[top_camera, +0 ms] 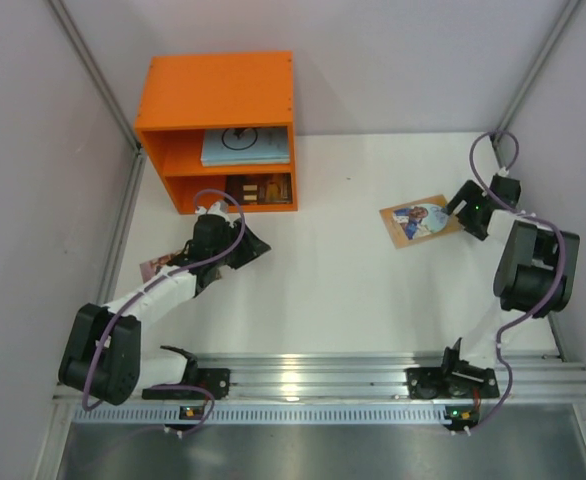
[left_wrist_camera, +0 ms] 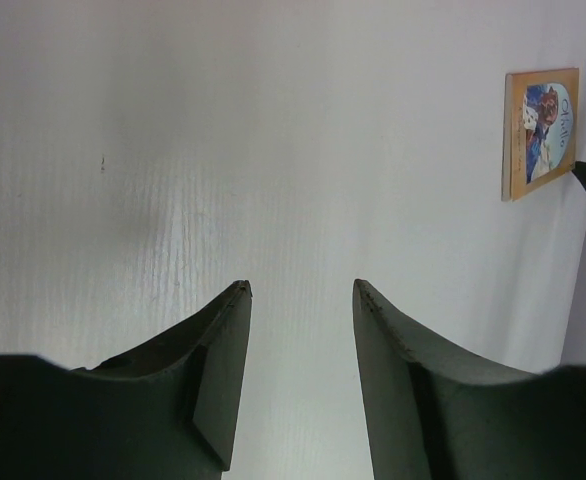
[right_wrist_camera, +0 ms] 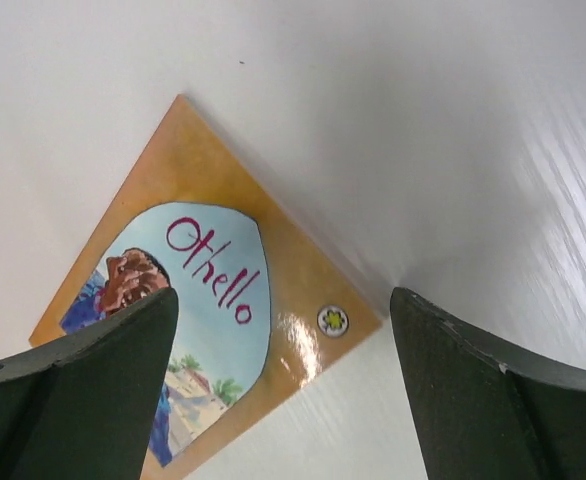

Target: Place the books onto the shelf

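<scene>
the white surface point(top_camera: 343, 290) carries an orange shelf point(top_camera: 218, 95) at its far left. a pale blue book point(top_camera: 243, 146) lies flat in the upper compartment, a dark brown book point(top_camera: 263, 188) in the lower. an orange book point(top_camera: 420, 219) lies flat on the surface, well apart to the right. a pinkish book point(top_camera: 156, 266) lies near the left edge, partly hidden.

Lab cell: plain white walls point(top_camera: 393, 60), aluminium rail point(top_camera: 313, 385).
</scene>
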Robot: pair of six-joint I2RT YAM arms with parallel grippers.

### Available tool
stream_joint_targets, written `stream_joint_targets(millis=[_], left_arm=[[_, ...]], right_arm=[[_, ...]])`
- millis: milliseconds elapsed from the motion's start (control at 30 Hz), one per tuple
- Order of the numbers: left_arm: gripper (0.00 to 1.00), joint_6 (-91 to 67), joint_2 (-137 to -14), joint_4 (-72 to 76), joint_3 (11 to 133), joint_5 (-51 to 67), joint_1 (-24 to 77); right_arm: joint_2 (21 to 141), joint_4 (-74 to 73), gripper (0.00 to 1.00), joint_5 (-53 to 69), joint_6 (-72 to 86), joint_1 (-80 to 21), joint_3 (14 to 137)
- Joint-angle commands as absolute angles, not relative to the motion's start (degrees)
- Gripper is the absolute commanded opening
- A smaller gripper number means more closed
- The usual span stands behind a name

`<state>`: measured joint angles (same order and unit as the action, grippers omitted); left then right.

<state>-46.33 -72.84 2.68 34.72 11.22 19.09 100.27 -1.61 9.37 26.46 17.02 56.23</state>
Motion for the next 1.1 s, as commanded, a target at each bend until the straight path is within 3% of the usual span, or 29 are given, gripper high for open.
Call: stream_joint_targets(millis=[0,267,533,733,800,933,1000,1067], left_arm=[[0.5,-45.2,-71.6,3.3,36.4,11.9,19.3],[0.5,-43.0,-72.1,3.3,37.0,11.3,19.3],[0.49,-42.6,-70.0,2.3,36.1,10.4,19.3],[0.47,-42.4,-69.5,1.8,35.9,10.4,19.2],[0.36,-42.5,-70.7,2.5,35.9,11.8,19.3],[0.06,-43.4,-74.2,3.2,37.4,15.3,20.8],[0.0,-44.0,-76.0,3.8,38.1,14.5,23.7],[0.0,-45.0,-78.1,6.1,38.1,13.6,25.7]], right_arm=[[106.2,-4.2,0.86,14.3,18.9,16.7,63.0],[116.7,-11.3,0.79,26.9,6.4,8.5,75.8],[113.9,-16.5,0.64,26.0,-6.8,-5.3,75.2],[107.7,-18.8,0.62,29.3,-5.4,-15.3,73.1],[106.2,-18.6,0.63,26.5,-0.4,-16.0,72.8],[98.4,-18.0,0.66,21.7,10.4,-15.4,68.3],[93.5,-18.3,0.68,16.5,15.5,-15.3,65.2],[90.8,-18.5,0.69,12.2,18.6,-15.3,60.0]])
